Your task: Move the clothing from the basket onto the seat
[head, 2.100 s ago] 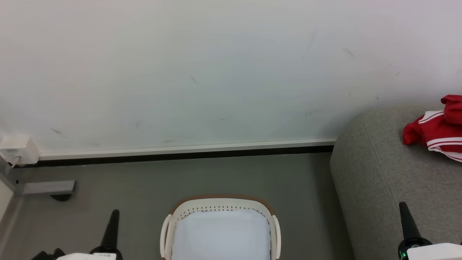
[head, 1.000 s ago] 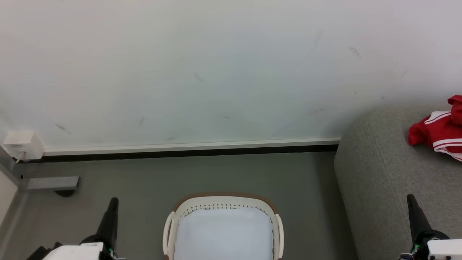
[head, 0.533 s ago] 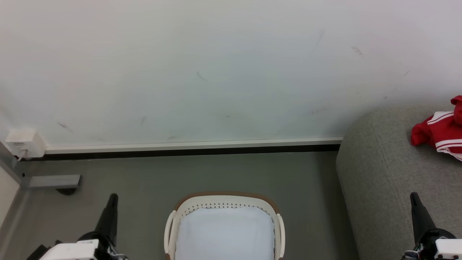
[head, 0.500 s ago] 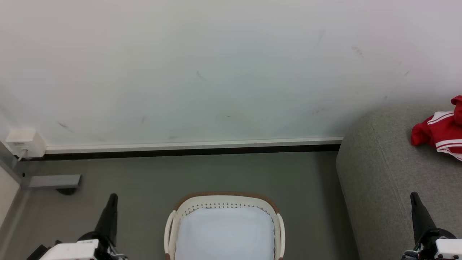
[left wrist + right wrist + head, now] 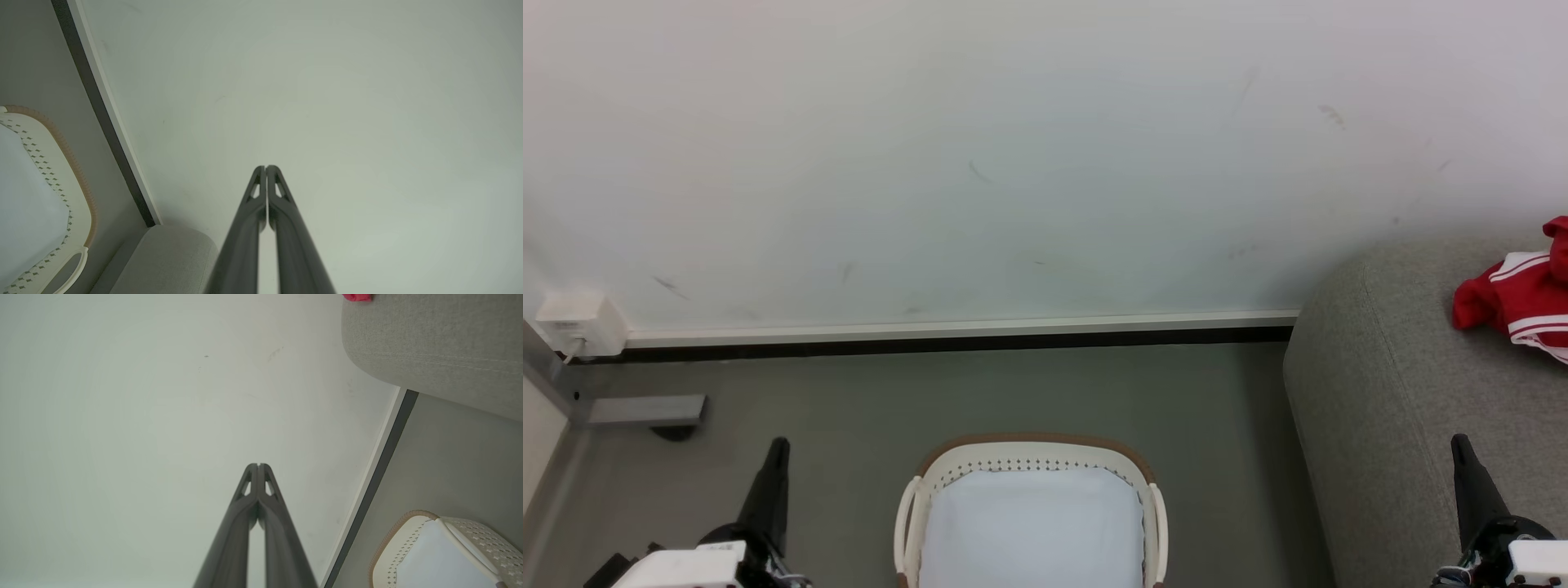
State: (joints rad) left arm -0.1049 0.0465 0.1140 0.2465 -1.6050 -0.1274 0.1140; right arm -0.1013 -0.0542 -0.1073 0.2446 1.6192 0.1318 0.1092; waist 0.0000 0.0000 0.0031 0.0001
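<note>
The red clothing (image 5: 1521, 296) with white stripes lies on the grey seat (image 5: 1388, 392) at the right edge of the head view; a red scrap of clothing (image 5: 356, 297) shows on the seat (image 5: 433, 343) in the right wrist view. The cream basket (image 5: 1029, 454) with brown rim stands on the floor at bottom centre, holding a plain white liner (image 5: 1033, 531). My left gripper (image 5: 779, 445) is shut and empty left of the basket. My right gripper (image 5: 1459, 442) is shut and empty over the seat's front. Both point at the wall, fingertips together (image 5: 266, 167) (image 5: 258, 465).
A white wall (image 5: 1013, 163) with a pale and black baseboard (image 5: 947, 336) runs behind the basket. A white box (image 5: 574, 324) and a grey metal foot (image 5: 645, 410) sit at the far left. Grey-green floor (image 5: 1029, 392) lies between wall and basket.
The camera has shifted slightly, so the whole picture slid right and up early on. Over the last half second nothing has moved.
</note>
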